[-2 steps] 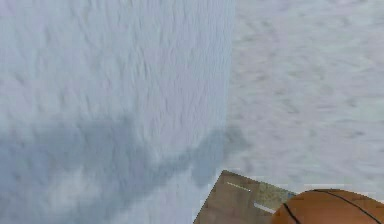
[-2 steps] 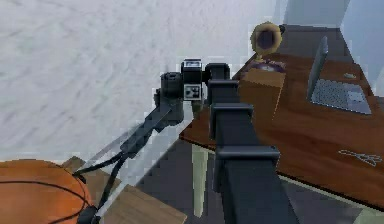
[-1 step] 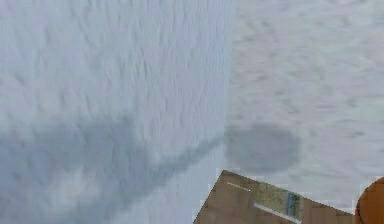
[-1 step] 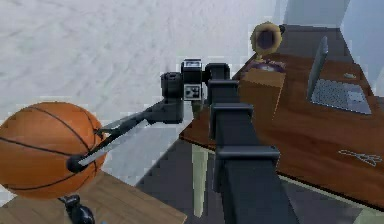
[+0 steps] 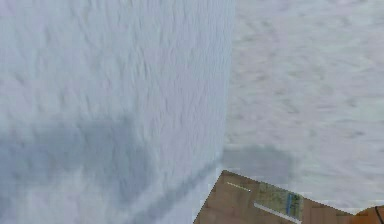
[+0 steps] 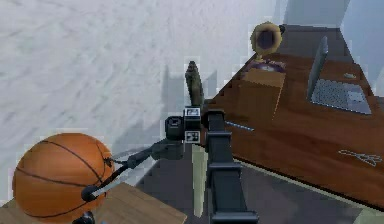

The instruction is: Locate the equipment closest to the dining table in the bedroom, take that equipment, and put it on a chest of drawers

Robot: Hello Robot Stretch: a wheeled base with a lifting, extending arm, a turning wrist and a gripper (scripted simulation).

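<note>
At seven o'clock in the arm side view the ball is held just above a wood top, the tool at it, its grip I cannot tell; the put-down seems in hand, next a straight lowering and letting go, since table at two o'clock and wall ahead crowd turning.
</note>
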